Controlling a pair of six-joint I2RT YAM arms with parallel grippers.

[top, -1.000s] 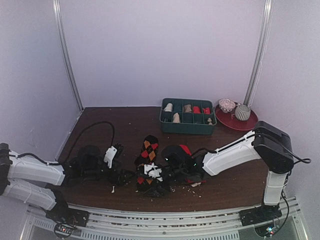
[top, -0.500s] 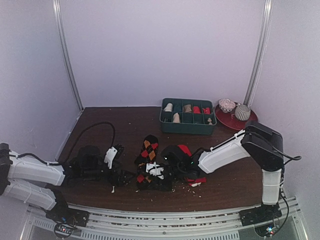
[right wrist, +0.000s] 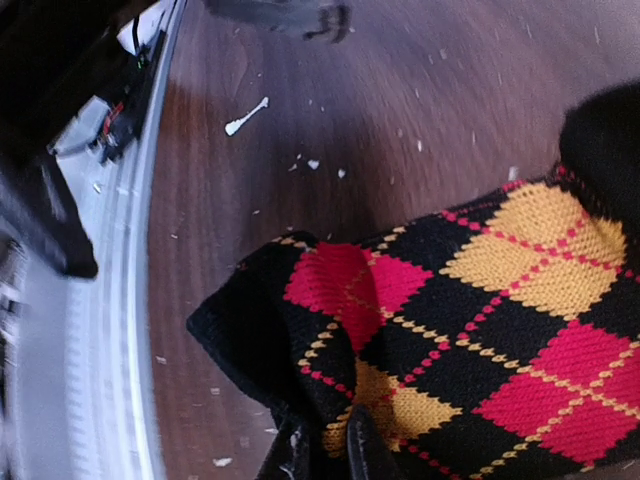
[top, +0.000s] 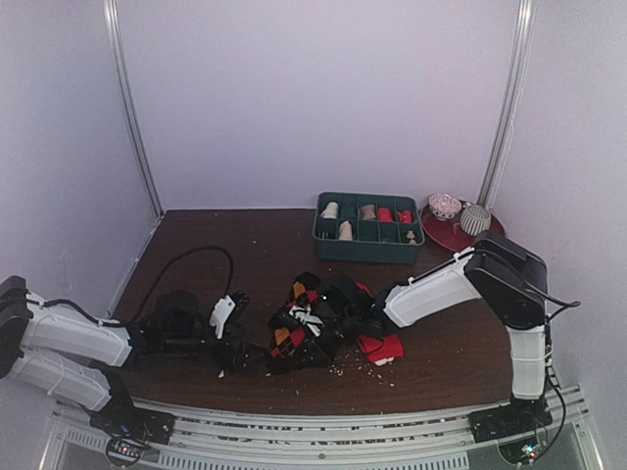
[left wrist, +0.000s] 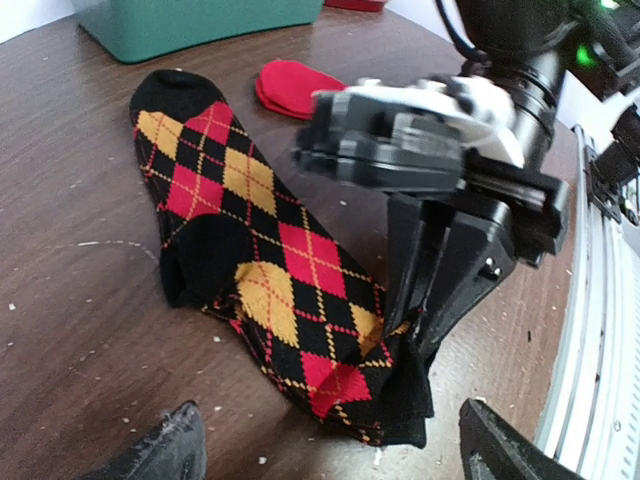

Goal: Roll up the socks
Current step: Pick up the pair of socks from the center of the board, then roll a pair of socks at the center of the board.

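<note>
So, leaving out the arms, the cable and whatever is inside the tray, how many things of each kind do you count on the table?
Black argyle sock: 1
Red sock: 1
Green tray: 1
Red plate: 1
Patterned round items on the plate: 2
Total: 6

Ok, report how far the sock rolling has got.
Done: nothing rolled yet. The argyle sock lies mostly flat on the table, and the red sock sits apart beyond it. In hand: the right gripper pinches one end of the argyle sock, bunching it. The left gripper is open nearby. Left: rolling both socks.
</note>
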